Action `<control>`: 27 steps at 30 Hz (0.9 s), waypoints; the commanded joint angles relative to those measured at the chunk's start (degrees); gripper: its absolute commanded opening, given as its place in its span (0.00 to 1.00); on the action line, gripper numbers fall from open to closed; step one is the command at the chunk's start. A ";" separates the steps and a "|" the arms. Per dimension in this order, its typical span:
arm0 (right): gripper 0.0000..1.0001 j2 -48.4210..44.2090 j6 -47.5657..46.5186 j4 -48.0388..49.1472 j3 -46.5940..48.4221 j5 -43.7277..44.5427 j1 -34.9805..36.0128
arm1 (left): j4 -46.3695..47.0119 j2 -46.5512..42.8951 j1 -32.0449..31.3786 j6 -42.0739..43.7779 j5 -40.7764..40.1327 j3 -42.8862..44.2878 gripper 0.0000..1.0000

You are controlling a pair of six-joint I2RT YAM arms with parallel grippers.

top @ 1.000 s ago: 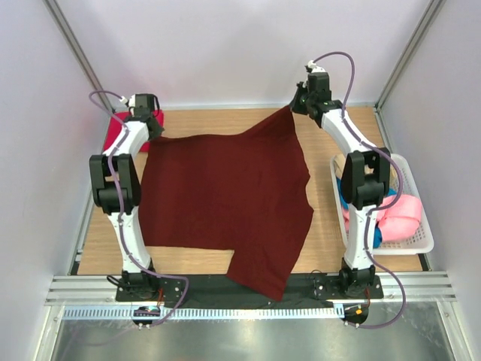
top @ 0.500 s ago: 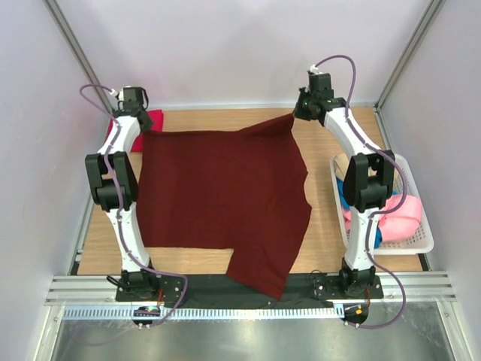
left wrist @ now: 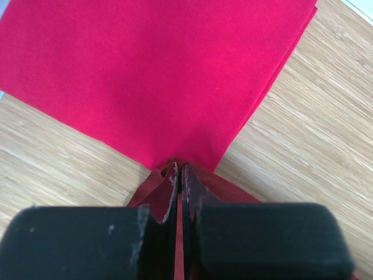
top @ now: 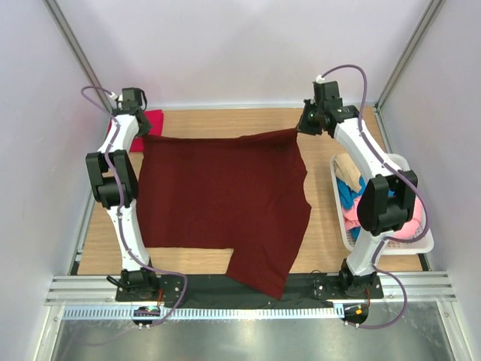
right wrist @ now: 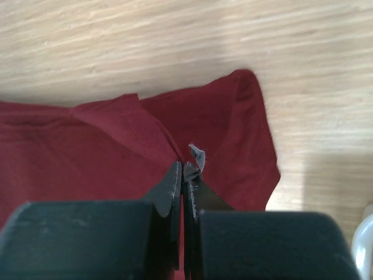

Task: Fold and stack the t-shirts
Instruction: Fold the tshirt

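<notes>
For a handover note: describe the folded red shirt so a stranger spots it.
Look to the far left corner of the wooden table. The crimson-red t-shirt lies there, folded flat, bright against the dark maroon t-shirt spread beside it.

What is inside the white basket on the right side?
Beige cloth, blue cloth and pink cloth show in the basket. The right arm covers the rest.

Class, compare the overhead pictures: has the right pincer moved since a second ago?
Yes. The right pincer, shut on the maroon t-shirt, has shifted away from the table's back edge, toward the white basket.
</notes>
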 commanded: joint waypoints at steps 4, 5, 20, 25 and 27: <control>0.01 -6.13 2.35 -1.21 -6.67 -1.32 0.86 | -4.60 -1.25 0.57 0.47 -4.10 1.61 0.00; 0.01 -6.75 2.70 -1.21 -7.46 -1.41 0.95 | -4.95 -1.69 0.57 0.38 -4.72 1.43 0.00; 0.01 -18.17 6.13 -1.82 -19.16 -2.91 2.71 | -13.73 -2.22 0.92 -0.41 -5.25 0.03 0.00; 0.01 -20.90 6.40 -2.53 -21.80 -3.08 2.62 | -14.27 -5.02 0.83 -0.23 -6.74 -2.87 0.00; 0.01 -21.78 6.31 -2.53 -22.93 -3.17 2.62 | -14.09 -6.34 1.01 -0.23 -7.27 -4.98 0.00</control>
